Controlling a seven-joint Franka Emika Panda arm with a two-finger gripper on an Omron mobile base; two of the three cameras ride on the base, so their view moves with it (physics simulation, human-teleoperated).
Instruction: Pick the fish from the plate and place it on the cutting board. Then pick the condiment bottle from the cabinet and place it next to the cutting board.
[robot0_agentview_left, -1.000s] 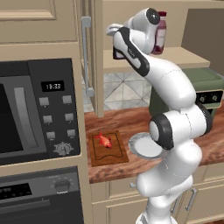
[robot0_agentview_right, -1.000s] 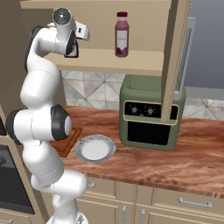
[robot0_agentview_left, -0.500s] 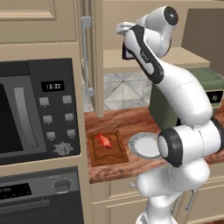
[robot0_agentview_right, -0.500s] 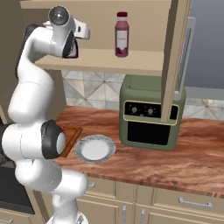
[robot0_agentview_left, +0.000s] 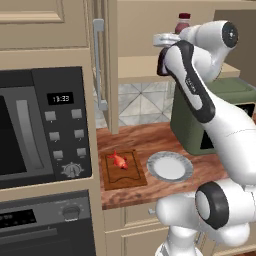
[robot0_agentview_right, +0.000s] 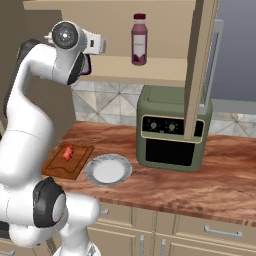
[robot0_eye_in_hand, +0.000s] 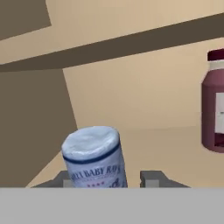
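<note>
While the hand (robot0_eye_in_hand: 107, 179) is drawing back out of the cabinet (robot0_agentview_right: 200, 65), its two dark fingertips (robot0_eye_in_hand: 153, 178) are standing at a narrow gap on either side of the condiment bottle (robot0_eye_in_hand: 95, 156), which is rising between them in the hand view. The left tip is sitting against the bottle's label; the right tip is just beside it, and whether that one is touching cannot be told. The bottle is tilting slightly in that view, with its pale blue-grey cap uppermost, a dark band beneath the cap, and a light label with printed lettering. Its lower body is hidden.

Beyond it, on the same shelf (robot0_eye_in_hand: 166, 148), a taller maroon bottle (robot0_eye_in_hand: 214, 103) with a red cap is standing upright, well apart from the hand.

In the left base view the arm is rising from the lower right, bending at the elbow and reaching up and back to the cabinet shelf, with the wrist level at shelf height. In the right base view the wrist is lying at the left end of the shelf, well apart from the maroon bottle.

Below, on the surface (robot0_agentview_right: 225, 175), the fish (robot0_agentview_left: 118, 159) is lying on the cutting board (robot0_agentview_left: 125, 172). The plate (robot0_agentview_left: 170, 167) is sitting just beside the board. A green toaster oven (robot0_agentview_right: 172, 132) is standing further along.
</note>
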